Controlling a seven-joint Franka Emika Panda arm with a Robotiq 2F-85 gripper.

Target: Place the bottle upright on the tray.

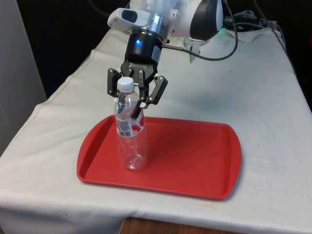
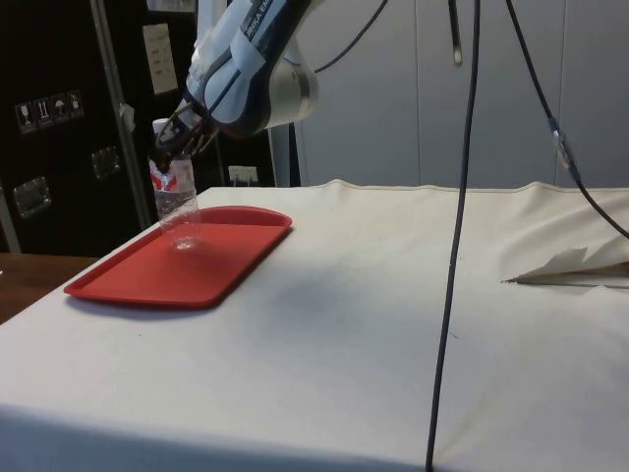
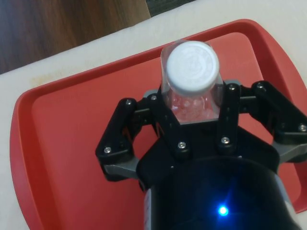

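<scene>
Bottle [image 1: 130,141]: I see it upright on the tray [image 1: 195,165], toward the front view's left. Gripper [image 1: 135,105]: I see it clasping the bottle's upper part.

Bottle [image 1: 130,141]: clear glossy plastic, ribbed white plastic cap, paper-like label. Tray [image 1: 195,161]: smooth red plastic, slight sheen. Surface [image 1: 253,97]: matt white cloth, creased. Gripper [image 1: 136,105]: matt black plastic, metal screws. Bare wood at cloth edge.
</scene>
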